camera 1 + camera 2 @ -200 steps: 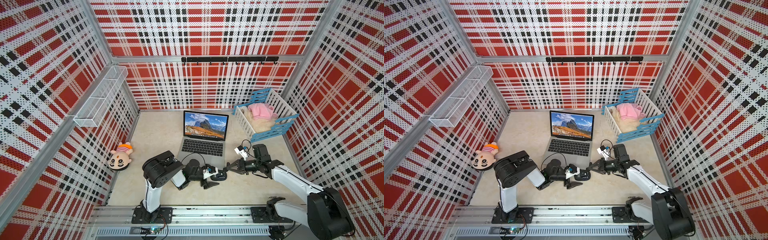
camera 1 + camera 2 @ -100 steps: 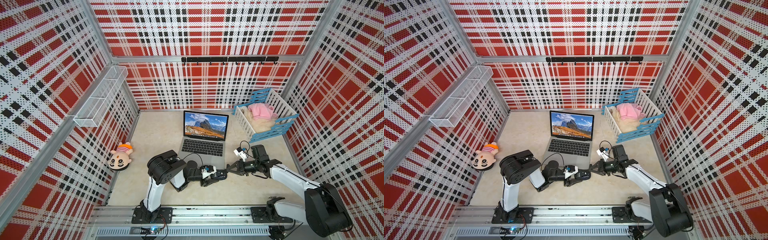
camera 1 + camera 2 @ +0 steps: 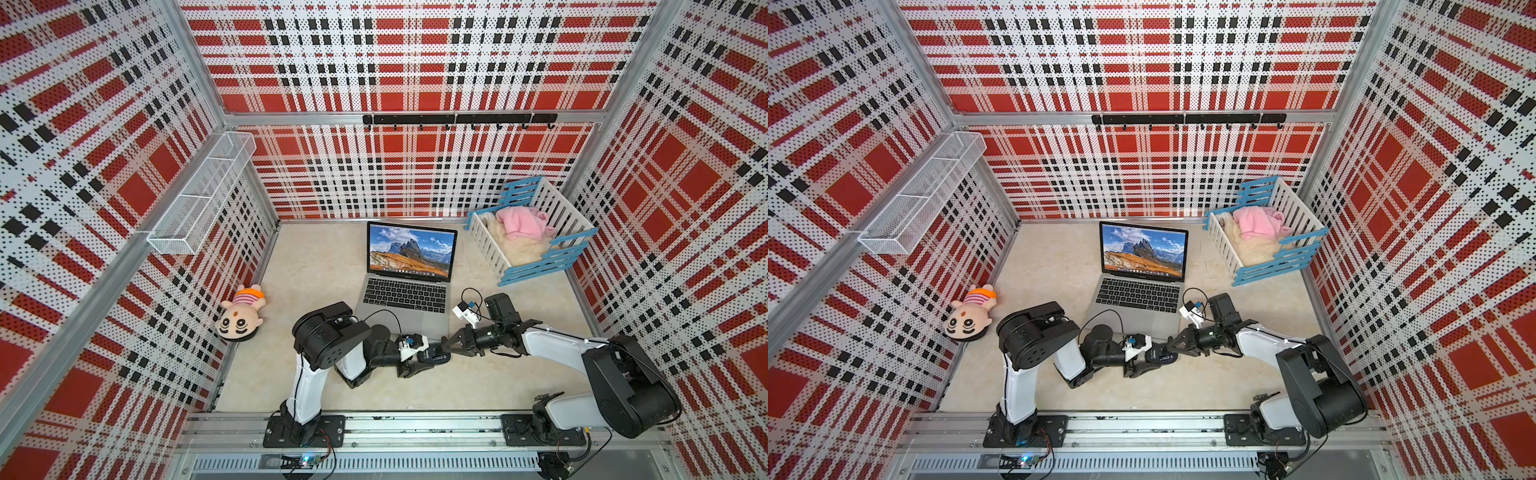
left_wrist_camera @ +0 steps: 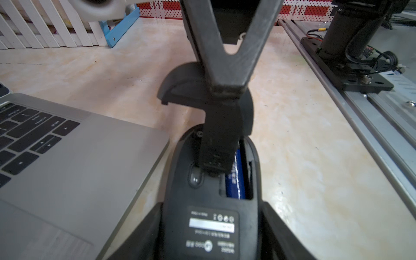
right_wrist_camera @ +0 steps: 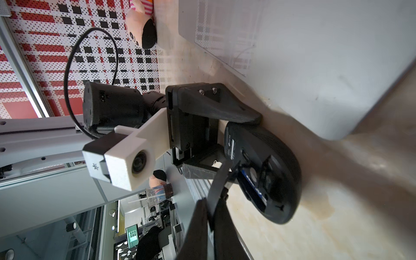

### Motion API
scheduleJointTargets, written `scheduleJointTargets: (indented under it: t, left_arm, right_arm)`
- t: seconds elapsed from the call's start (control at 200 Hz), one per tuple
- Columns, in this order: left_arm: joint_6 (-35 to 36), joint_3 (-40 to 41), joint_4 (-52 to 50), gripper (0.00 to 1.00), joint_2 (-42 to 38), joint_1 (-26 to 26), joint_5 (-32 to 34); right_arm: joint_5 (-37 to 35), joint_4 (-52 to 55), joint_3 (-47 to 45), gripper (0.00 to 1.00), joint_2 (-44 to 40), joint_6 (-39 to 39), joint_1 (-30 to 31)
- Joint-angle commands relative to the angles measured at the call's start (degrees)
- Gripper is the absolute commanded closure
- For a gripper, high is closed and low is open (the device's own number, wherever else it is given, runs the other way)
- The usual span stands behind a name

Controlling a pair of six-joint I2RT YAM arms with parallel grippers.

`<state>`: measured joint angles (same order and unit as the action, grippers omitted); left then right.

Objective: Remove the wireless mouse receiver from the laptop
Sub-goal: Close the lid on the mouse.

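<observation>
The silver-grey laptop (image 3: pixel 403 299) (image 3: pixel 1138 297) stands open mid-table, and its front corner shows in the left wrist view (image 4: pixel 78 157). The wireless mouse receiver shows in no view. Just in front of the laptop, my left gripper (image 3: pixel 424 359) (image 4: pixel 211 204) is shut on the black mouse (image 3: pixel 432 356) (image 4: pixel 211 225), which lies underside up with its battery bay open. My right gripper (image 3: pixel 446 348) (image 4: pixel 226 92) (image 5: pixel 211 202) is shut on the curved black mouse cover (image 4: pixel 186 83) (image 5: pixel 221 177) and holds it against the bay.
A plush doll (image 3: pixel 241 318) lies by the left wall. A white and blue crib (image 3: pixel 536 245) with a pink cloth stands at the back right. A wire basket (image 3: pixel 199 195) hangs on the left wall. An aluminium rail (image 3: pixel 395 428) runs along the front edge.
My left gripper has closed on the mouse and shifted slightly to the left. The right gripper, still holding the cover, has shifted a little left onto the mouse.
</observation>
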<state>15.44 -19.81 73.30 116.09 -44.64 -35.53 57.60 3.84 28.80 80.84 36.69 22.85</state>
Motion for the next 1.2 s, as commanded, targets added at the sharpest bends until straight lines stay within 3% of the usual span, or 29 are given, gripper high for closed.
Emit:
scheduleJointTargets:
  t: [0.0,0.471,1.192]
  left_arm:
    - [-0.4,0.9,-2.3,0.6,-0.1,0.6,-0.5]
    - [-0.1,1.0,-3.3,0.6,0.0,2.5,-2.4]
    - [0.1,0.4,-4.5,0.6,0.6,2.0,-3.0]
  right_arm:
    - [0.1,-1.4,-0.4,1.0,1.3,-1.0,0.4]
    - [0.8,-0.5,-2.2,1.0,-1.4,-1.0,2.0]
    - [-0.9,-3.8,0.3,1.0,4.7,-0.7,2.0]
